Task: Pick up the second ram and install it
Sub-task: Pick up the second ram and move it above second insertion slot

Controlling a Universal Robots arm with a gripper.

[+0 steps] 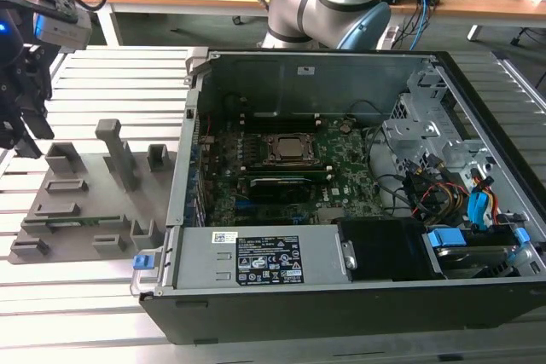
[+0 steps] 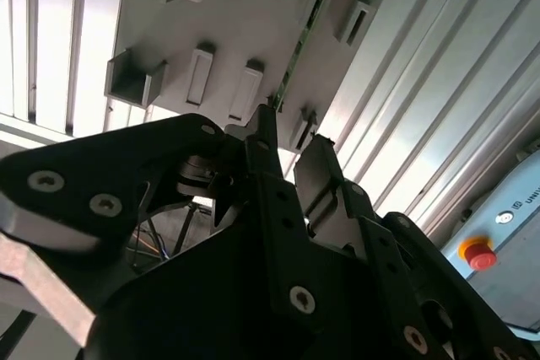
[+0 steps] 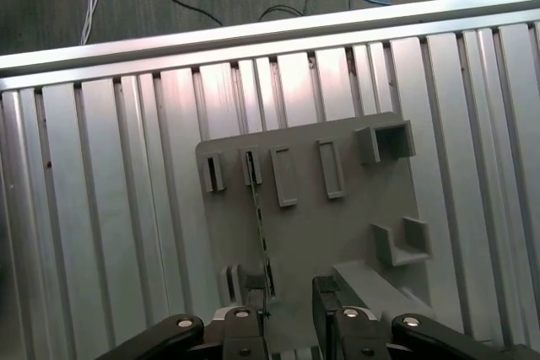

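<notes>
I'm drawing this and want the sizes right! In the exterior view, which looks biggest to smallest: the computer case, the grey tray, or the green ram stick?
1. computer case
2. grey tray
3. green ram stick, a thin strip in the tray

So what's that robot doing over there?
The robot arm's end effector hovers open over a grey tray that lies next to an open computer. A thin green ram stick stands on its edge in the tray. The fingers are still well above the stick, and the robot hasn't picked it up yet.
</notes>
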